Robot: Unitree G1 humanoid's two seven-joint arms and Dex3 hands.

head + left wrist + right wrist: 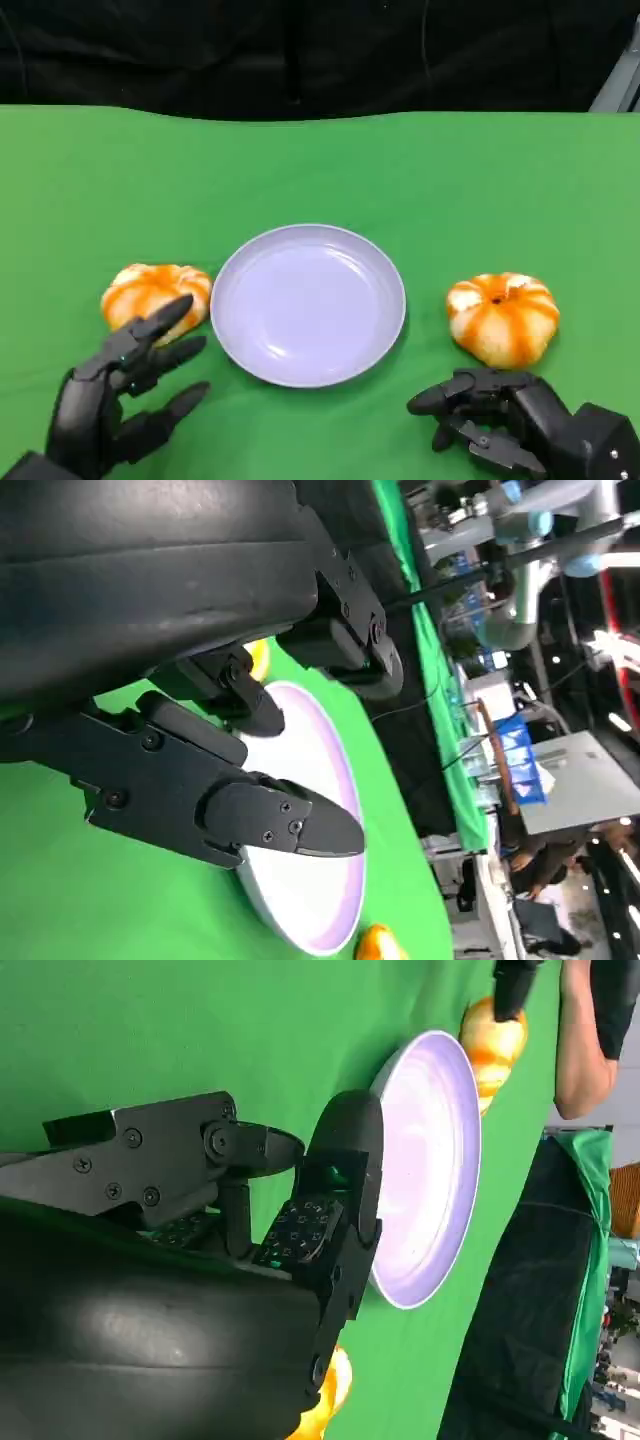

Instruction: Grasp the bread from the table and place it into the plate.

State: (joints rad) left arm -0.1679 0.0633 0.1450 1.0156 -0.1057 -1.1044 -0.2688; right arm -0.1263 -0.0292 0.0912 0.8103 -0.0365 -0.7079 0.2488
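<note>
The left hand [120, 400] hovers with fingers spread wide, holding nothing, its fingertips just beside the left bread [155, 295]. The right hand [510, 420] holds nothing either, fingers loosely apart, near the right bread [503, 317]. Between the breads sits the lavender plate [380, 335], on the green table [320, 170] before a black backdrop [300, 50].

Bread, two pieces: round, pumpkin-shaped buns with orange and cream ribs. One [156, 293] lay just left of the plate [308, 304], the other [502, 318] near its right. Plate: lavender, shallow, round, upright, empty, on the green surface [320, 170].
</note>
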